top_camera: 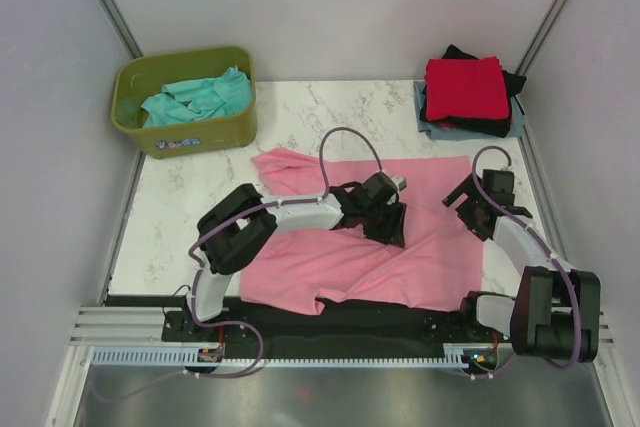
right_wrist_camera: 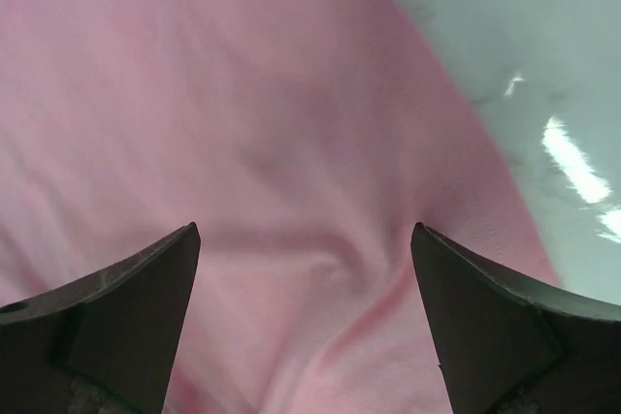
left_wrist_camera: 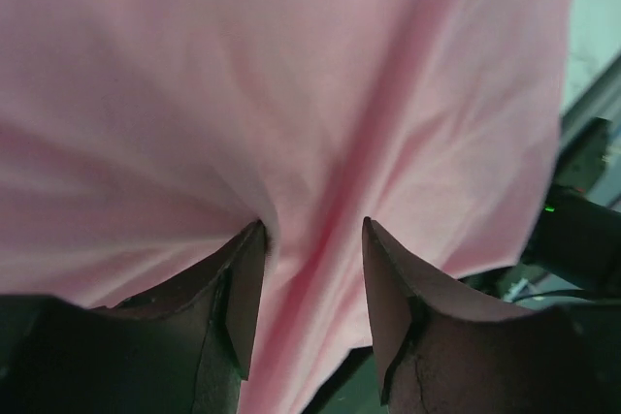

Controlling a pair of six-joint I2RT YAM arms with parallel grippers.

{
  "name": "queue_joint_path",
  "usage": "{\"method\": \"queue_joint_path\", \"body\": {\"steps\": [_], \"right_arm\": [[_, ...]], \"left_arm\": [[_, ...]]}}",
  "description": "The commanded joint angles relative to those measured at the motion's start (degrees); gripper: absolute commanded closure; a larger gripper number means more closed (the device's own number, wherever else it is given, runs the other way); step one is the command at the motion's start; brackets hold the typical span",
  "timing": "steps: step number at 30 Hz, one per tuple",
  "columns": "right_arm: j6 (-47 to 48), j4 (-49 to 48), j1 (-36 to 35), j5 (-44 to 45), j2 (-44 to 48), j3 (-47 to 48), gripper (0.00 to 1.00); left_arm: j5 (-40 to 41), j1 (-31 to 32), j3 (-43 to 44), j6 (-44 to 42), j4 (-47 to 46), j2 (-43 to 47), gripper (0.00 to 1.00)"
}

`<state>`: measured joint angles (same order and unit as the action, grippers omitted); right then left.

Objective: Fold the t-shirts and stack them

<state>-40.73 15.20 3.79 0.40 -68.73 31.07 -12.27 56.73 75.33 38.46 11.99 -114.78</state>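
Lying flat on the marble table [top_camera: 190, 217], the pink t-shirt [top_camera: 300, 257] is sitting nearer the arms than the olive-green tub [top_camera: 185, 137] and to the tub's right. Its long axis is running left to right, parallel to the tub's front wall. One sleeve-like flap is pointing up toward the tub's near right corner, and the edge farthest from the tub is hanging over the table's near side.

The left gripper [left_wrist_camera: 312, 225] is pressing down on the shirt, well to the right of the tub. Its fingers [left_wrist_camera: 243, 288] are parted, with a raised ridge of pink cloth running between them. They are touching the fabric but not clamping it.

The right gripper [right_wrist_camera: 306, 230] is hanging over the shirt's edge farthest from the tub, jaws spread wide and holding nothing.

A teal t-shirt [top_camera: 195, 97] is lying crumpled inside the tub. Far to the tub's right, along the same back edge of the table, a folded red t-shirt [top_camera: 462, 87] is resting on a black one [top_camera: 497, 125], with a grey-blue one [top_camera: 424, 112] showing underneath.
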Motion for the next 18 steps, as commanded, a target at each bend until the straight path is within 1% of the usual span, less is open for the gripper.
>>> {"method": "queue_joint_path", "body": {"steps": [1, 3, 4, 6, 7, 8, 9, 10, 11, 13, 14, 15, 17, 18], "right_arm": [[3.90, 4.30, 5.87, 2.93, -0.17, 3.27, 0.02], [5.30, 5.19, 5.88, 2.50, -1.49, 5.66, 0.02], [5.92, 4.84, 5.79, -0.29, -1.84, 7.32, 0.02], [6.98, 5.36, 5.79, -1.89, -2.02, 9.09, 0.02], [8.63, 5.63, 5.79, -2.94, -1.76, 10.40, 0.02], [9.43, 5.45, 5.70, -3.65, -1.59, 10.94, 0.02], [10.22, 5.71, 5.44, -4.00, -1.32, 11.55, 0.02], [11.54, 6.41, 5.26, -5.14, -1.15, 12.95, 0.02], [12.16, 6.68, 4.83, -5.76, -0.88, 13.57, 0.02], [12.78, 7.64, 2.46, -5.85, 0.52, 15.33, 0.02], [13.39, 7.65, 1.23, -5.94, 1.22, 15.68, 0.02], [13.57, 7.82, -1.57, -5.25, 2.71, 16.04, 0.02], [13.22, 7.91, -5.00, -4.36, 3.69, 17.18, 0.02], [12.96, 7.91, -8.33, -3.66, 3.86, 17.44, 0.02]], "left_arm": [[-6.09, 2.07, 8.40, 4.87, -4.97, -2.02, 0.48], [-6.19, 2.24, 10.18, 4.00, -4.00, -0.37, 0.48], [-5.23, 2.24, 11.58, 2.95, -2.86, 0.78, 0.47], [-0.40, 1.72, 13.60, -2.05, 3.28, 4.80, 0.45], [1.79, 1.28, 16.23, -5.81, 6.61, 6.05, 0.45], [4.34, -0.29, 17.21, -7.59, 11.43, 7.71, 0.44], [8.36, -1.52, 17.74, -9.17, 13.48, 9.12, 0.43], [10.06, -3.10, 17.22, -11.28, 14.80, 12.36, 0.42], [11.73, -7.21, 16.26, -11.91, 15.60, 13.87, 0.42], [12.01, -12.23, 12.41, -13.22, 16.40, 17.29, 0.42], [12.10, -17.04, 11.08, -13.93, 16.66, 17.92, 0.42], [12.10, -19.09, 9.41, -14.72, 16.92, 18.27, 0.42], [14.90, -23.83, 8.61, -17.44, 17.19, 17.32, 0.43], [15.52, -24.99, 8.69, -18.41, 17.10, 16.44, 0.43]]}}
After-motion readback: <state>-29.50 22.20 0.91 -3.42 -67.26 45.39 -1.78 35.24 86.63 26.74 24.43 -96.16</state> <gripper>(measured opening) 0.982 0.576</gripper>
